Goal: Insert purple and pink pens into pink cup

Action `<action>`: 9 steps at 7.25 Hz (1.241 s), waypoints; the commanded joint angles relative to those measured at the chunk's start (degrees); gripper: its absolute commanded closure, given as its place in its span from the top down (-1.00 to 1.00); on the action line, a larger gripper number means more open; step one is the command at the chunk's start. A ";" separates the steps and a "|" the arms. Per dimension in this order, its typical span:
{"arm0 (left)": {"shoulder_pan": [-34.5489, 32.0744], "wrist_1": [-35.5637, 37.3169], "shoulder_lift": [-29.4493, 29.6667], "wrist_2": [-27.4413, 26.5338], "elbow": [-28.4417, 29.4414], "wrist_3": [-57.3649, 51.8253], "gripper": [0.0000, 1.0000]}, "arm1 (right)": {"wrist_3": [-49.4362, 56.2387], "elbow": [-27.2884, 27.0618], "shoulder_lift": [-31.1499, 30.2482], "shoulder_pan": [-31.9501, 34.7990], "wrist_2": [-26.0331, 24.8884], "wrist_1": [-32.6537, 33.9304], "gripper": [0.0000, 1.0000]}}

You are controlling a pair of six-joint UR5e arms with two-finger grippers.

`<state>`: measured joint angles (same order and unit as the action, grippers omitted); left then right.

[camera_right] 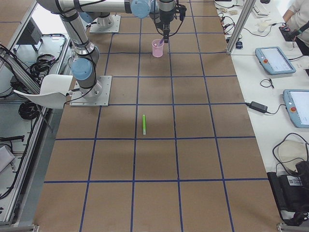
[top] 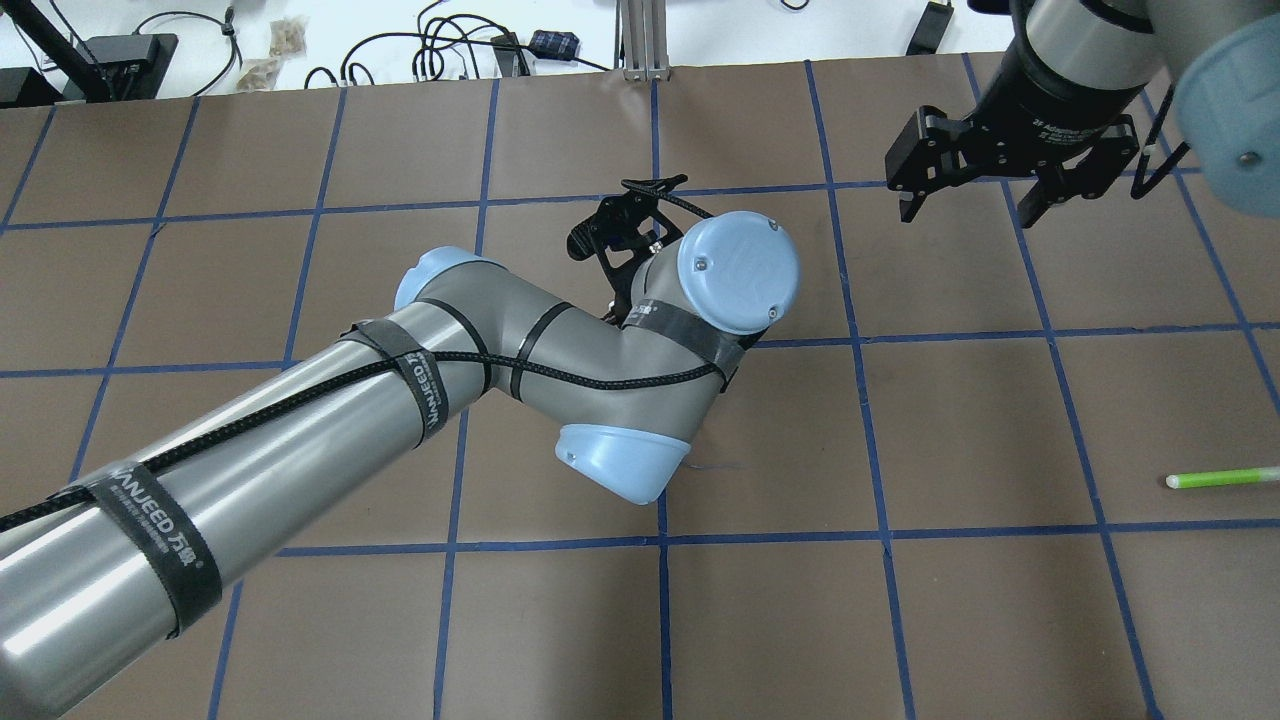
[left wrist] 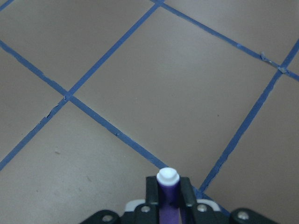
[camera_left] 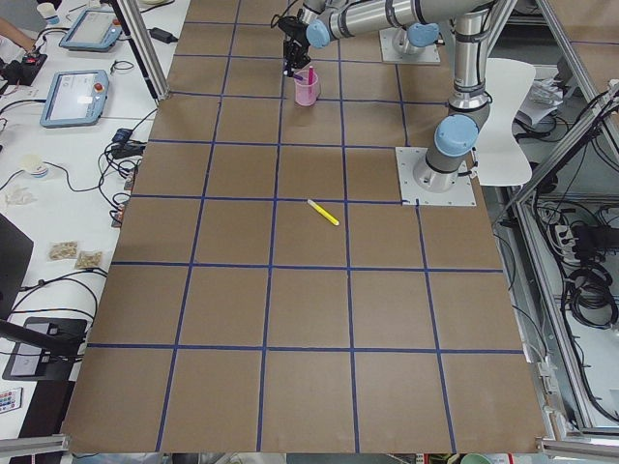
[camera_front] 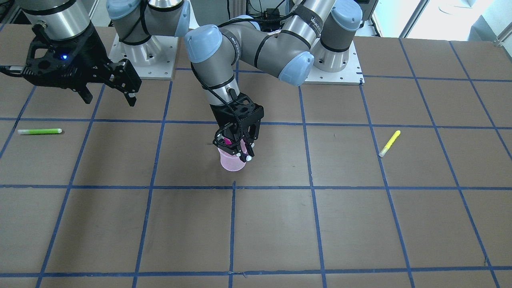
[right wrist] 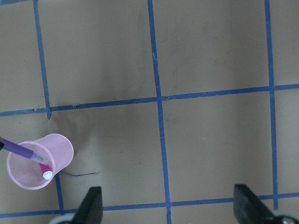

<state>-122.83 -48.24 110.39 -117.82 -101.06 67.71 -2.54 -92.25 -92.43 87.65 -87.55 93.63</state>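
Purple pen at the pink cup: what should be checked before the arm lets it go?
1. purple pen clamped between the left fingers: ok.
2. Its lower end past the rim of the pink cup: ok, going by the right wrist view.
3. pink pen already in the cup: ok.
4. Cup upright on the table: ok.
5. right fingers open, apart from the cup: ok.
6. Pen tip touching the cup's bottom: cannot tell.

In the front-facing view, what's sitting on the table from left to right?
Green pen → pink cup, with the left hand holding the purple pen in it → yellow pen.
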 commanded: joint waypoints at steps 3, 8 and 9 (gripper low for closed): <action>-0.13 0.34 -0.79 0.40 0.16 -0.04 1.00 | 0.17 0.05 0.06 0.06 0.10 0.06 1.00; 8.97 -7.34 -4.21 12.23 4.10 -22.45 1.00 | 0.43 0.05 0.06 -0.03 0.18 0.06 1.00; 12.84 -12.10 -5.44 16.36 6.11 -26.19 1.00 | 0.52 0.05 0.06 0.06 0.18 -0.03 1.00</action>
<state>-114.85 -54.89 106.31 -106.17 -97.15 48.38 -2.11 -92.20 -92.37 87.64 -87.37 93.67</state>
